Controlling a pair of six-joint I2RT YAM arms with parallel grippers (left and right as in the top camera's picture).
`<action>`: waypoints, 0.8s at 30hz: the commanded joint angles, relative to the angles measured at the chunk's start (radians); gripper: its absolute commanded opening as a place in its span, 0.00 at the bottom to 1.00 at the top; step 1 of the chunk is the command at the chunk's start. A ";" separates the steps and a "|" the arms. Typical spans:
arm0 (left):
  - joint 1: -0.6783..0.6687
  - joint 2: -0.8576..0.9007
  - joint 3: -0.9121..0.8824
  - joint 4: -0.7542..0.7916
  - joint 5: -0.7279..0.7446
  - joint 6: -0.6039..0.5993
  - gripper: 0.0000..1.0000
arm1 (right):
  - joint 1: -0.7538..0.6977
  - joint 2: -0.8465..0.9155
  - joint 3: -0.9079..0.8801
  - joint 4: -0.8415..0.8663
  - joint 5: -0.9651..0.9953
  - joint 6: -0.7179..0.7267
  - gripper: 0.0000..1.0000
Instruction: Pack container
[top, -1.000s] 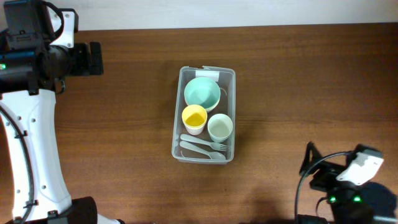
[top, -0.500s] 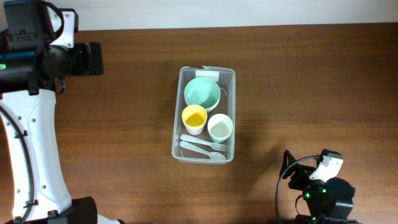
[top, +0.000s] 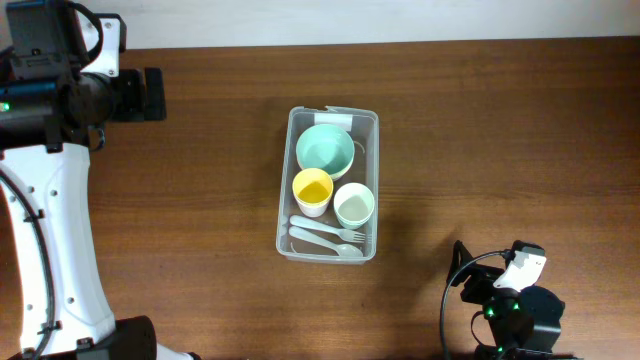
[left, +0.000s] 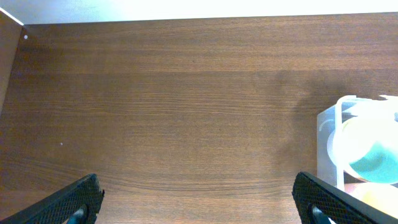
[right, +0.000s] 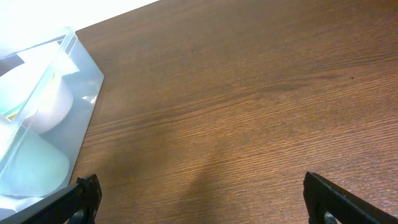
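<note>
Container (top: 282, 215) is sitting mid-table, seemingly fully packed with teal bowl (top: 325, 150), yellow cup (top: 312, 188), pale cup (top: 353, 204) and cutlery (top: 325, 238), while left gripper (left: 199, 205) and right gripper (right: 204, 202) are hovering wide open, empty, probably needing only parking.

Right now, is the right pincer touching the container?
Apart. The overhead view shows a wide gap between the right pincer and the container; the right wrist view agrees.

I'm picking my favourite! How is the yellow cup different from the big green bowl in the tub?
The bowl is mint green and wider; the yellow cup is narrower. The bowl sits at the container's labelled end; the yellow cup sits nearer the middle, beside a pale cup. Both stand upright inside the container.
</note>
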 joint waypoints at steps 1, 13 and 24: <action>0.004 0.003 -0.003 0.002 0.008 -0.009 1.00 | 0.005 -0.013 -0.007 0.004 -0.009 -0.007 0.99; 0.004 0.003 -0.003 0.002 0.008 -0.009 1.00 | 0.005 -0.013 -0.007 0.004 -0.009 -0.007 0.99; 0.004 -0.014 -0.004 -0.050 -0.010 -0.003 1.00 | 0.005 -0.013 -0.007 0.004 -0.009 -0.007 0.99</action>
